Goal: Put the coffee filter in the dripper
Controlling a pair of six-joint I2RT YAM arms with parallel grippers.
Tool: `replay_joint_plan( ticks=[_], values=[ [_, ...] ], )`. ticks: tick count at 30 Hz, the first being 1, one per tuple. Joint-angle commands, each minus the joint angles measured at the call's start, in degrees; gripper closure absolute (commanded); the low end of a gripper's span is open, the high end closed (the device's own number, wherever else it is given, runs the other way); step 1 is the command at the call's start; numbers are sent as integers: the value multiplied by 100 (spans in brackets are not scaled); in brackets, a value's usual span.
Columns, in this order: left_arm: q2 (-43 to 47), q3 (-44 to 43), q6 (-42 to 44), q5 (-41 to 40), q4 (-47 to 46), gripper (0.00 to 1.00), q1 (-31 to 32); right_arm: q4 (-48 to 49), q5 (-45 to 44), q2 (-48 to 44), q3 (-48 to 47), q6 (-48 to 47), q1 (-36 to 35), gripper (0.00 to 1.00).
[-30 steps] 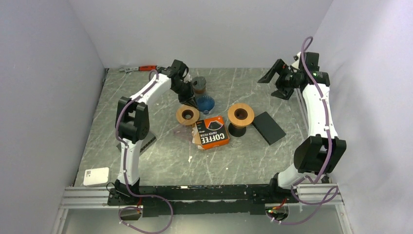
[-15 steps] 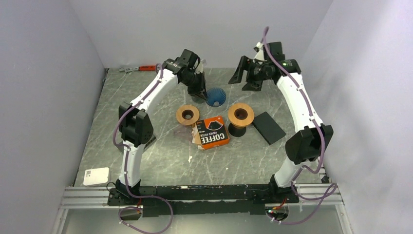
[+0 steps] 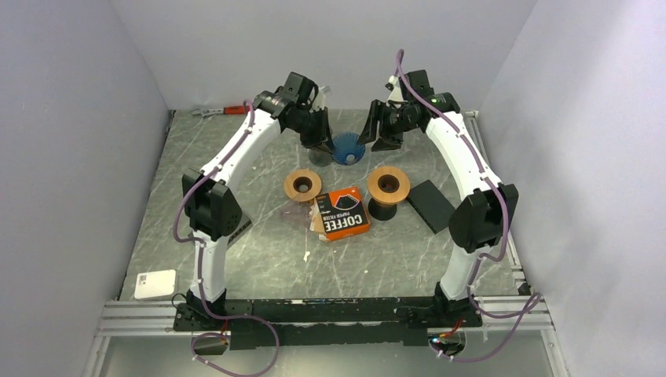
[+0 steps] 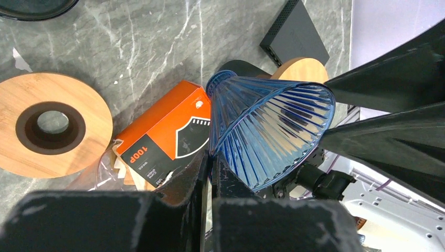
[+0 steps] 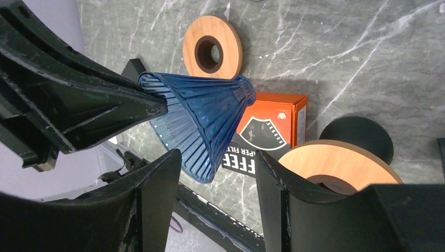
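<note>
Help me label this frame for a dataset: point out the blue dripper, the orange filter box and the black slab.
blue dripper (image 4: 273,131), left wrist view, ribbed side wall.
orange filter box (image 3: 342,214), top external view, printed top face.
black slab (image 3: 433,206), top external view, middle of its top.

At the 12 o'clock end of the grey marble bench (image 3: 236,259), a blue ribbed dripper (image 3: 348,148) hangs between the arms. The left gripper (image 3: 320,143) is against its 9 o'clock edge and the right gripper (image 3: 377,135) is just beside it at 3 o'clock. From the dripper, an orange coffee filter box (image 3: 341,213) lies at 6 o'clock, a wooden ring stand (image 3: 302,185) at 7 o'clock, a second ring stand (image 3: 388,183) at 5 o'clock and a black slab (image 3: 433,205) at 4 o'clock.
</note>
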State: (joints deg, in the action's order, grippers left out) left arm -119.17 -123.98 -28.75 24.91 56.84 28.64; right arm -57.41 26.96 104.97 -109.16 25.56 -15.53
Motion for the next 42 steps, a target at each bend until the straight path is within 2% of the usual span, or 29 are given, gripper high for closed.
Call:
replay_joint_plan(
  ticks=[1,3,5,15,18,21,25,27,31,36,42],
  values=[
    [401,-152,-88,323,-311,100,28,32,-121,82,-277,-90,-132,43],
    [429,-134,-108,343,-366,100,27,11,-167,133,-289,-120,-172,46],
    [457,-118,-101,366,-417,100,27,0,-192,155,-298,-166,-194,54],
    [432,-178,-179,516,-508,98,27,-8,-399,103,-252,-323,-261,100],
    [438,-149,-268,602,-646,92,27,-18,-443,117,-250,-291,-266,100],
    [453,-108,-309,720,-771,83,27,-95,-525,177,-348,-289,-265,100],
    [597,114,-382,937,-1141,50,-4,-232,-642,266,-538,-314,-263,100],
    [767,423,-589,1046,-1506,37,-96,-269,-666,283,-603,-324,-258,100],
    [1334,1324,-1273,1248,-2528,27,-425,-212,-662,140,-627,-290,-240,100],
    [2054,2308,-1803,945,-3324,21,-947,-295,-738,-71,-701,-288,-165,100],
    [2274,2422,-1473,582,-2816,16,-1188,-628,-566,-351,-867,-227,104,100]
  ],
)
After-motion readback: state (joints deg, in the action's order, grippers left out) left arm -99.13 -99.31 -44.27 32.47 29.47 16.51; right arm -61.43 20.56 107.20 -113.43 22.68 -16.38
